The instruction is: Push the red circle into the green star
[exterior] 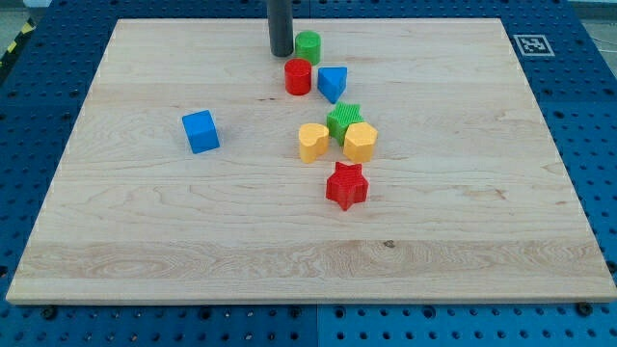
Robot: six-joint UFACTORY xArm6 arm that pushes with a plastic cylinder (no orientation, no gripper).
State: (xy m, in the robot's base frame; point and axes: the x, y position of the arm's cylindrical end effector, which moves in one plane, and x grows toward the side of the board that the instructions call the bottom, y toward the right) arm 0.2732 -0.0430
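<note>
The red circle (298,76) stands near the view's top centre of the wooden board. The green star (342,120) lies below and to the right of it, partly hidden behind the yellow hexagon (361,142) and next to the yellow heart (312,142). My tip (281,53) is at the end of the dark rod, just above and to the left of the red circle, a small gap apart. A green circle (308,45) stands right beside the rod on its right.
A blue triangle-like block (333,83) sits right of the red circle, between it and the green star. A red star (347,186) lies below the yellow blocks. A blue cube (201,131) stands alone at the left. The board (116,241) rests on a blue perforated table.
</note>
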